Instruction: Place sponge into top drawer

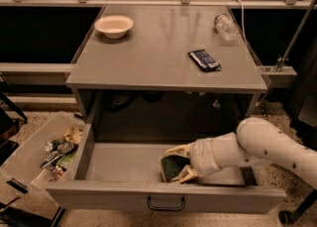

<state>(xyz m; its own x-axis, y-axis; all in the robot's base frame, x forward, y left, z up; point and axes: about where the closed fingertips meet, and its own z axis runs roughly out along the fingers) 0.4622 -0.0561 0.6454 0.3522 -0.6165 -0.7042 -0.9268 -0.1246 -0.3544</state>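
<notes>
The top drawer [119, 164] is pulled out wide under the grey cabinet, with a dark bar handle [166, 204] on its front panel. My gripper [179, 162] reaches in from the right, low inside the drawer near its front. It is shut on the sponge [171, 167], whose dark green top shows between the pale fingers. The sponge sits at or just above the drawer bottom; I cannot tell whether it touches.
On the cabinet top [148, 57] stand a white bowl [114, 25] at back left, a dark blue snack wrapper [204, 60] at right, and a clear plastic bottle [225, 25] at back right. A clear bin of clutter [42, 156] sits on the floor left of the drawer.
</notes>
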